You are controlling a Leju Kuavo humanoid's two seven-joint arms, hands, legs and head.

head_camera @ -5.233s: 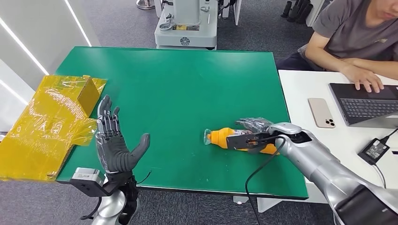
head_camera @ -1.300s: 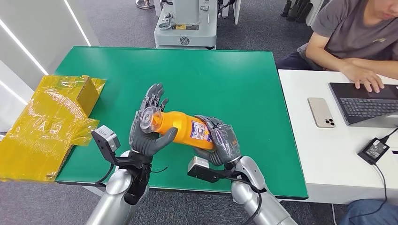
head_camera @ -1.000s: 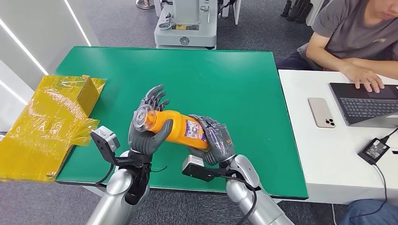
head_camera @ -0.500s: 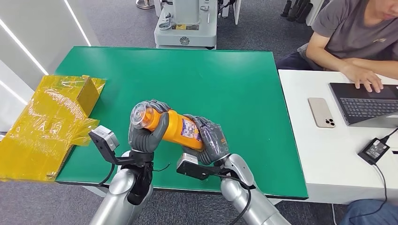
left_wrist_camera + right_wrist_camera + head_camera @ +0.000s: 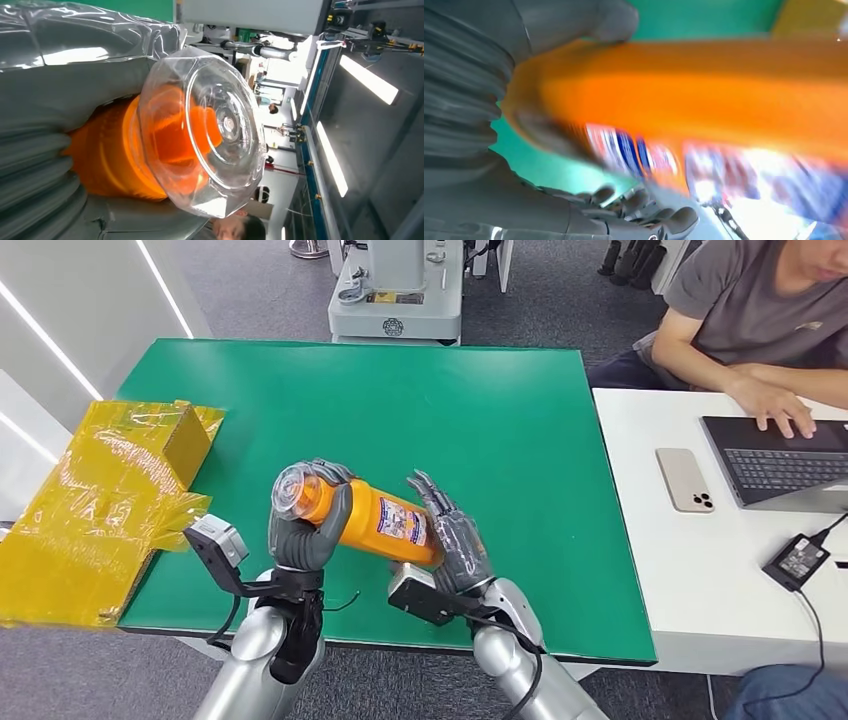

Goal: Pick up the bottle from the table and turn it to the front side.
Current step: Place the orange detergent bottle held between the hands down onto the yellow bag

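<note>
Left hand (image 5: pixel 303 530) clamped the orange plastic bottle (image 5: pixel 368 520) near its clear cap above the green table (image 5: pixel 420 410), probably for turning, while the right hand (image 5: pixel 455 540) lay open-fingered beside its base.

left hand (image 5: pixel 305 530) fingers wrapped tight, right hand (image 5: pixel 455 540) fingers extended, both arms raised

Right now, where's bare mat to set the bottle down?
Green table: far half and right side toward the white desk are bare. Crowded: left edge by the yellow wrapped boxes, and near edge under both hands.
</note>
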